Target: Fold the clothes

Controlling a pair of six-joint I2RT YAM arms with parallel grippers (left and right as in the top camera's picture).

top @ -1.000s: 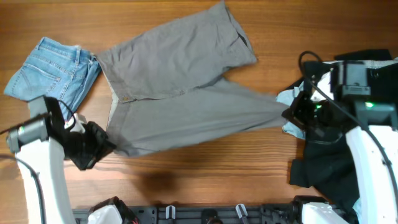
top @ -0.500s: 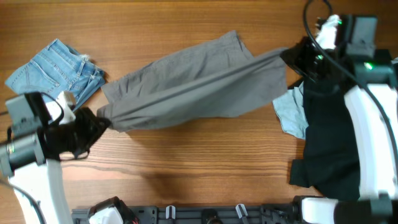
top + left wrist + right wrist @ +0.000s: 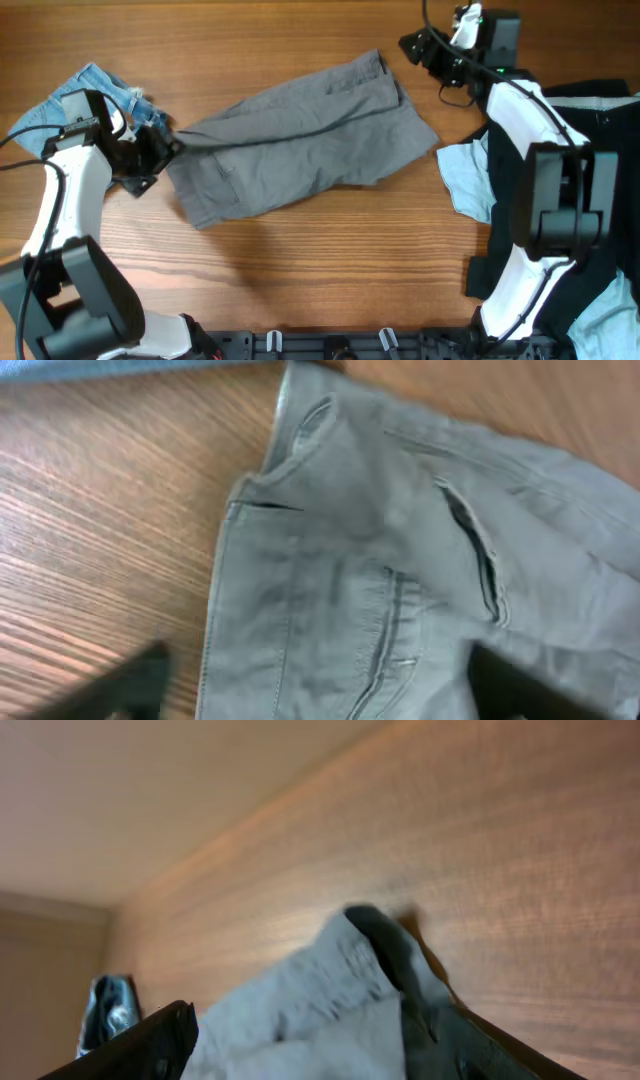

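**Grey cotton shorts with stitched pockets (image 3: 300, 140) folded flat, nothing gripped**

Wide brown wood-grain tabletop (image 3: 300, 290), matte, grain running left to right, faint shadow near the front. Black rail with clips (image 3: 330, 345) along the near edge. Plain beige backdrop (image 3: 120, 800) beyond the far edge in the right wrist view; wall or floor, cannot tell.

Grey shorts mid-table, a little back of centre, doubled over leg on leg and lying flat on the wood. Tilted, right end farther back. Waist end at left, hems at right. Pocket slit (image 3: 470, 560) and seams sharp in the left wrist view.

Left gripper (image 3: 158, 160) at the waist end, at or just over the cloth edge. Fingers (image 3: 130, 680) spread wide, nothing pinched. Right gripper (image 3: 412, 45) just past the back-right hem corner, apart from the cloth. Fingers (image 3: 150, 1040) parted and released, hem corner lying ahead of them.

Light-blue denim shorts (image 3: 85, 90) back-left, just beside the left gripper. Heap of black garments (image 3: 525, 250) on the right side. Pale blue cloth (image 3: 462, 185) poking out at its left, near the grey hems but apart.
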